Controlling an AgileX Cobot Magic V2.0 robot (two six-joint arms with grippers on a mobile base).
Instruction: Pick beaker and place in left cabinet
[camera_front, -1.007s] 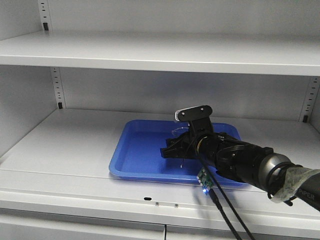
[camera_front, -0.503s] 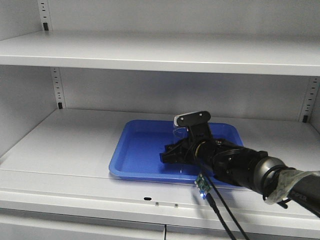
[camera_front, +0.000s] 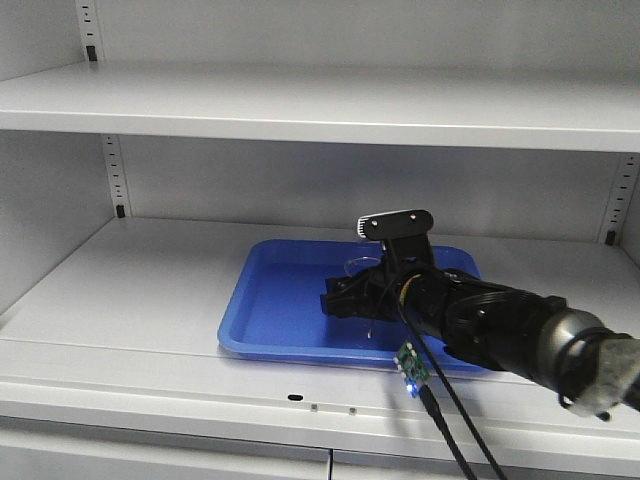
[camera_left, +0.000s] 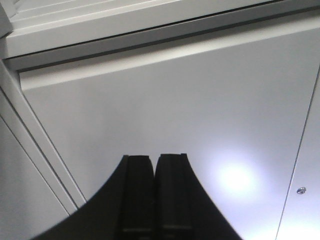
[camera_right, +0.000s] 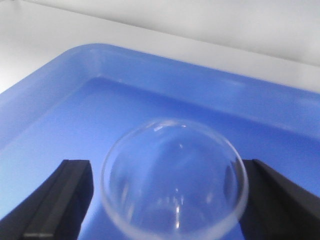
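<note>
The beaker (camera_right: 175, 175), clear glass with a round rim, stands in a blue tray (camera_right: 210, 85) between the fingers of my right gripper (camera_right: 167, 200). The left finger (camera_right: 70, 195) stands a little apart from the glass; the right finger (camera_right: 270, 200) lies against its rim. This gripper is open. In the front view the beaker (camera_front: 362, 266) shows faintly between the fingers of the right gripper (camera_front: 345, 298), on the middle shelf of the left cabinet (camera_front: 140, 290). My left gripper (camera_left: 155, 158) is shut and empty, facing a pale grey panel.
The blue tray (camera_front: 275, 320) sits right of centre on the shelf. Another shelf (camera_front: 300, 105) hangs above the arm. Peg-hole strips (camera_front: 115, 175) run up the back corners. Cables (camera_front: 450, 420) hang from the right wrist over the shelf's front edge.
The right wrist has rolled level and shifted slightly right and up over the tray. The beaker stays in the tray between the fingers.
</note>
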